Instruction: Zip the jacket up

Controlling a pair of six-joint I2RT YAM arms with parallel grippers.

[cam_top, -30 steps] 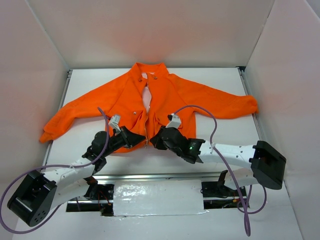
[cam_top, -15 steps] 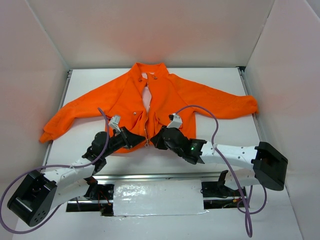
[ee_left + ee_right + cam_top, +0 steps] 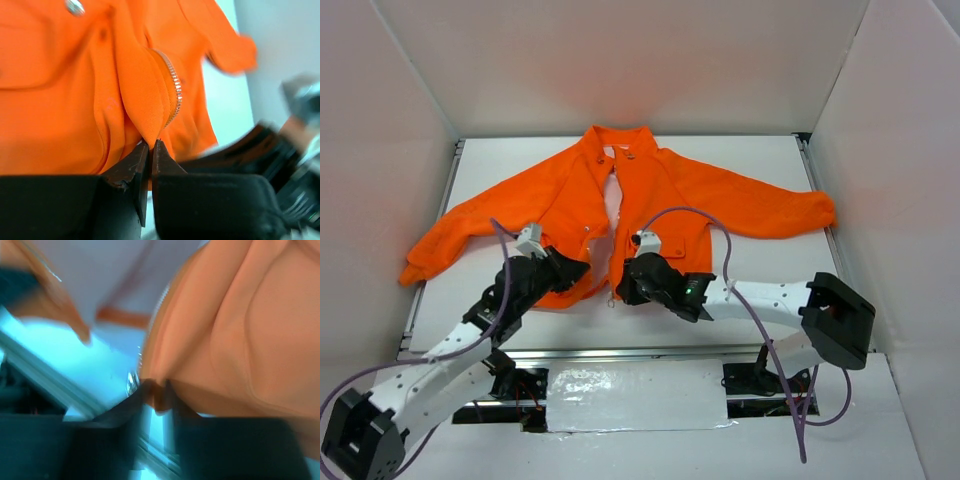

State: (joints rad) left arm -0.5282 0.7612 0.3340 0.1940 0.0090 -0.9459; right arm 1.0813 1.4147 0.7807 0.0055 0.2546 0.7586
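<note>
Top external view shows the orange jacket [image 3: 670, 190] lying flat on the white table [image 3: 770, 265]. Its collar is at the far end, its sleeves go out to both sides, and its bottom edge is near my arms. The front is open near the collar.

I think the jacket is soft and light. It bends and bunches when I pull it, so it will not stay still by itself. It will not break. The cloth is easy to pinch, but the zipper [image 3: 174, 95] is small and hard and could slip away. I think the best place to hold is the bottom edge, just beside the zipper, so the cloth stays tight.

My left claw [image 3: 150, 144] is pressed together on a fold of the bottom edge, close under the zipper teeth. My right claw [image 3: 159, 395] has a bit of orange cloth between its fingers. That picture is blurry, so I cannot tell if it is pinching or letting go.

Next to a second ago, my left claw sits a little more to the left. My left arm has swung back, and its big black end is now down in the near left corner. My right arm sits farther left.
</note>
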